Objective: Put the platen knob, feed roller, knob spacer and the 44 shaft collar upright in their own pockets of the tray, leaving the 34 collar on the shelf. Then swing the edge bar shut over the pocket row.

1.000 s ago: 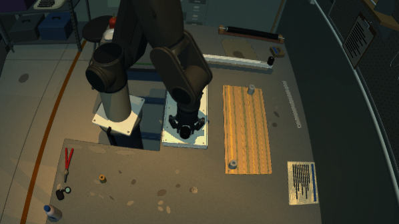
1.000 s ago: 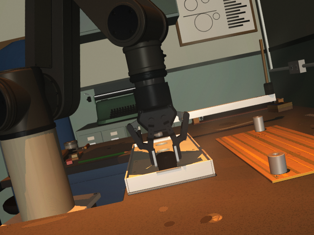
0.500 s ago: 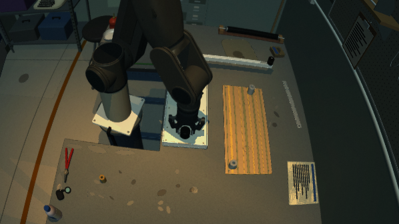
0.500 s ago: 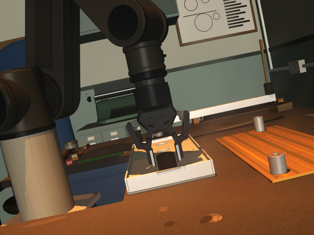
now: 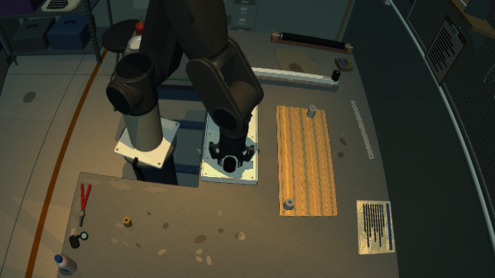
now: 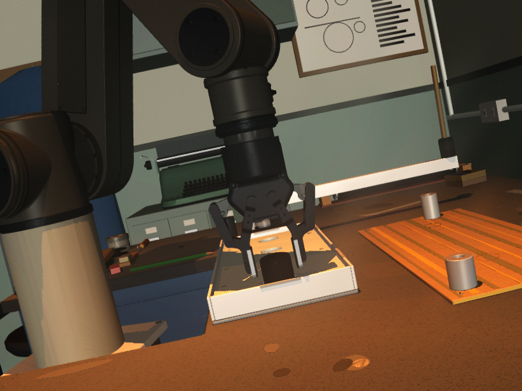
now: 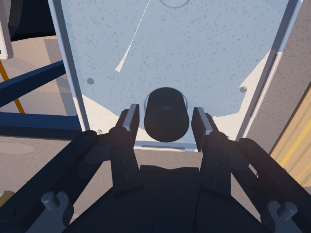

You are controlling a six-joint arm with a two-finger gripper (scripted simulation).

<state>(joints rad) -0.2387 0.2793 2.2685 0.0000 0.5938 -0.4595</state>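
Note:
The white tray point(image 6: 281, 274) sits on the bench beside the arm's base, and a black cylinder, the platen knob point(image 6: 276, 266) point(image 7: 166, 114), stands upright in the pocket at its near end. My gripper point(image 6: 274, 263) point(image 7: 165, 123) point(image 5: 229, 159) is open, straddling the knob and holding nothing. On the orange slatted shelf point(image 5: 305, 159) stand two grey collars, one at the far end point(image 5: 311, 111) point(image 6: 430, 205) and one at the near end point(image 5: 289, 203) point(image 6: 461, 271). The long white edge bar point(image 5: 294, 75) lies swung away behind the tray, with a black handle point(image 5: 335, 75) at its end.
The tray's raised rim point(image 7: 164, 147) runs just under my fingers. The arm's pale base column point(image 6: 59, 290) stands close on the left. A small brass part point(image 5: 127, 221), red pliers point(image 5: 84, 198), a ruler point(image 5: 361, 128) and a printed card point(image 5: 376, 226) lie about the bench.

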